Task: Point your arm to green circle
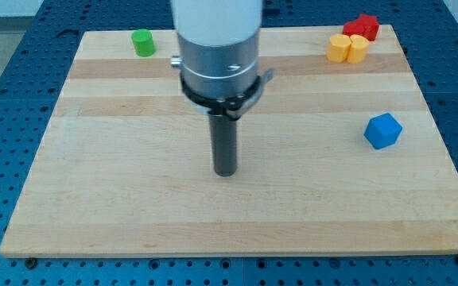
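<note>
Tip [226, 172] is seen bare near the board's [133, 222] centre, holding nothing since no claw is fitted, while the green circle [142, 43] sits well apart at the upper left. If the approach is overshot, the circle could be knocked off the top edge.

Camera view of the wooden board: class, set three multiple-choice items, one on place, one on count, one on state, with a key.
1. Where is the green round block?
A. the view's top left
B. the view's bottom right
C. the view's centre

2. How many yellow blocks are there?
A. none
B. two
C. five

3. My tip is:
A. touching the blue cube
B. on the red block
C. touching no block

Key: 1 A, it sits by the top-left corner of the wooden board. 2 B, two stand side by side. 3 C, bare wood surrounds it.
</note>
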`<action>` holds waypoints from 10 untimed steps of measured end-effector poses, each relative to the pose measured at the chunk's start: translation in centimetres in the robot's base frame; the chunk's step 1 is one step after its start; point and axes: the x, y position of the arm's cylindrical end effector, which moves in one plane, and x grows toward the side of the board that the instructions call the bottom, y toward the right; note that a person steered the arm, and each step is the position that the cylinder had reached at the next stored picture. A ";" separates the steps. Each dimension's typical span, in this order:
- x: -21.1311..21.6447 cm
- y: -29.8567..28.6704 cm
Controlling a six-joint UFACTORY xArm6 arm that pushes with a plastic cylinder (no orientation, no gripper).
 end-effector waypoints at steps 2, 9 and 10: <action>-0.3 -3.7; 0.1 -7.3; 0.1 -7.3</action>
